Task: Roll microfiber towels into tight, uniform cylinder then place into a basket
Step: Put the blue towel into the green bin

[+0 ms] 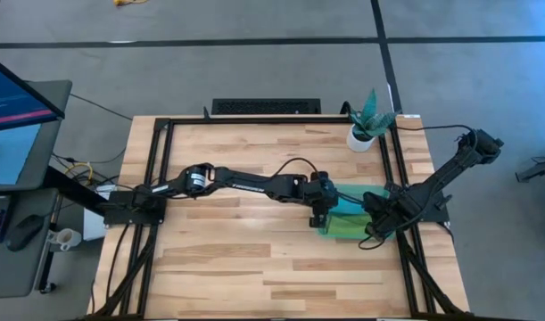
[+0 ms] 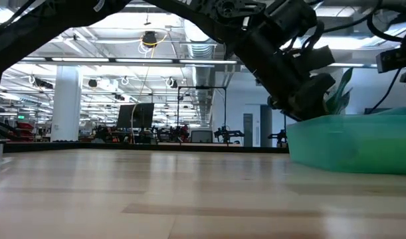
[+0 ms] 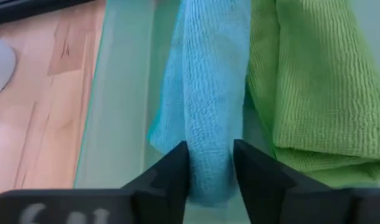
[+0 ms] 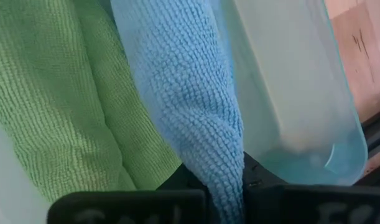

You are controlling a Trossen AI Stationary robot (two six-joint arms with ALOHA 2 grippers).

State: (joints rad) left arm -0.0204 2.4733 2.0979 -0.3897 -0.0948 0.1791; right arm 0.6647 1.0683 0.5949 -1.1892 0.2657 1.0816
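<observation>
The basket [image 1: 329, 231], a shallow translucent green bin, stands right of the table's middle; in the low view the basket [image 2: 352, 143] is at the right. In it lie a rolled lime green towel [image 3: 314, 93] and, beside it, a rolled turquoise towel [image 3: 208, 81]. My left gripper [image 3: 209, 171] reaches in from the table's left and is opening around one end of the turquoise roll. My right gripper [image 4: 222, 186] comes from the right and is shut on its other end. My left gripper has the turquoise roll's near end [image 3: 209, 155] between its two opening fingers [image 3: 174, 171], slanting down from the table's left. The roll runs straight on from the fingers and lies in the basket against the green towel. My right gripper pinches the roll's opposite end [image 4: 224, 162] between its two fingers, pointing steeply down from the table's right. The cloth bunches narrow into the jaws and widens beyond them, lying beside the green towel [image 4: 65, 93].
A small white pot with a plant [image 1: 365, 132] stands at the far edge just behind the basket. Black frame rails [image 1: 399, 187] run along the table's right side near the right arm. Bare wood [image 1: 236, 259] spreads left and near of the basket.
</observation>
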